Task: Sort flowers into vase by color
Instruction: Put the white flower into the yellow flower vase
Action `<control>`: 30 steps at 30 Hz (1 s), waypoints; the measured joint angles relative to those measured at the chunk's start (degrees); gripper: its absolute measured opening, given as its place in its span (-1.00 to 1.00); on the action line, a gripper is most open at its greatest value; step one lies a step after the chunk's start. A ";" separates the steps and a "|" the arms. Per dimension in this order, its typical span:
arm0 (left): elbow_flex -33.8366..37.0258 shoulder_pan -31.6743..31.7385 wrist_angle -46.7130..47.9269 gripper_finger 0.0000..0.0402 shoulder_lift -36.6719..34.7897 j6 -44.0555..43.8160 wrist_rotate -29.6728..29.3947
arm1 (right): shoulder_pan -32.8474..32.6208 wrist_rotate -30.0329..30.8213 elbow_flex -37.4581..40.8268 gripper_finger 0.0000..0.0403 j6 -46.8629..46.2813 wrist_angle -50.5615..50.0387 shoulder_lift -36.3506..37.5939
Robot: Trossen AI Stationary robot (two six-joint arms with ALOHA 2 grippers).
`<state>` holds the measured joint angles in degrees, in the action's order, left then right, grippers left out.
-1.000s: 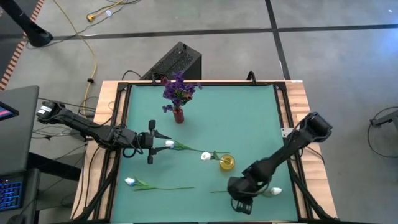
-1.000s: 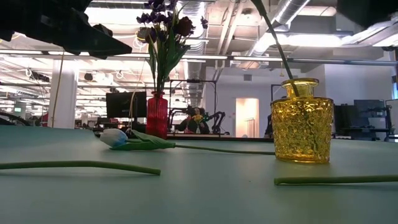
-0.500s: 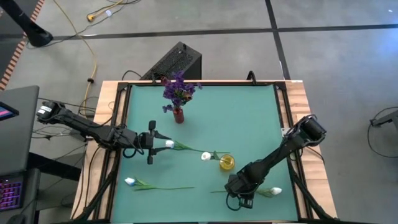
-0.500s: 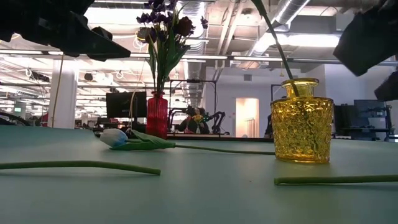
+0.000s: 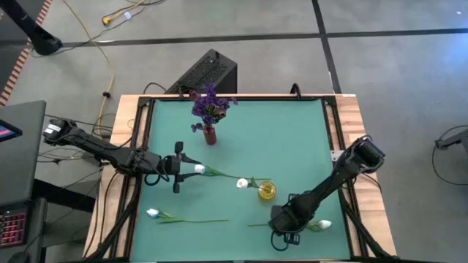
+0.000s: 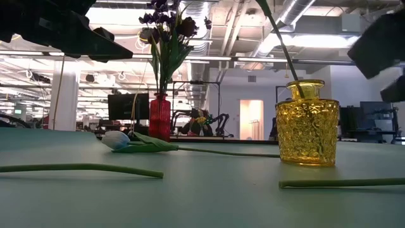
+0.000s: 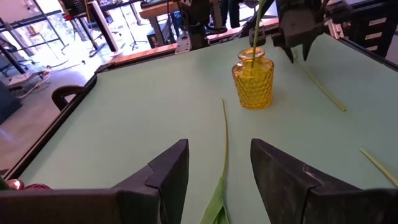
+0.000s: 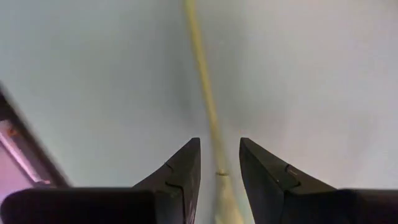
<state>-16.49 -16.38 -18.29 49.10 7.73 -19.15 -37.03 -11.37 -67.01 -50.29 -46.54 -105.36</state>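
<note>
Table (image 5: 292, 131) covered in a green mat is what we see from above, with a slim red glass vase (image 5: 210, 135) near its far edge holding a bunch of purple and maroon flowers (image 5: 210, 104). A round yellow patterned glass vase (image 6: 307, 123) stands nearer the middle, with one white-budded flower (image 5: 242, 183) leaning out of it.

We find the left gripper (image 7: 219, 163) over the mat's left side, its dark fingers apart with a thin green stem (image 7: 224, 134) lying on the mat well below them.

The right gripper (image 8: 219, 160) sits low near the front edge, its fingers parted astride the pale stem (image 8: 205, 93) of another white flower (image 5: 322, 225).

A third white flower (image 5: 153, 213) lies loose at the front left.
</note>
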 joint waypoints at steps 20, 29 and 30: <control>0.00 0.02 0.38 -0.19 0.00 -0.24 0.96 | -3.36 1.52 2.41 -0.65 0.88 5.04 -2.28; 0.00 0.02 0.43 -0.19 0.00 -0.84 0.98 | -3.47 3.19 1.39 -0.88 2.71 2.43 2.19; 0.00 0.01 0.46 -0.19 0.00 -0.85 0.96 | -3.48 3.84 0.75 -0.87 3.12 1.77 3.21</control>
<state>-16.49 -16.37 -17.82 49.10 6.87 -18.19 -40.51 -7.53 -66.26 -47.17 -44.77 -102.15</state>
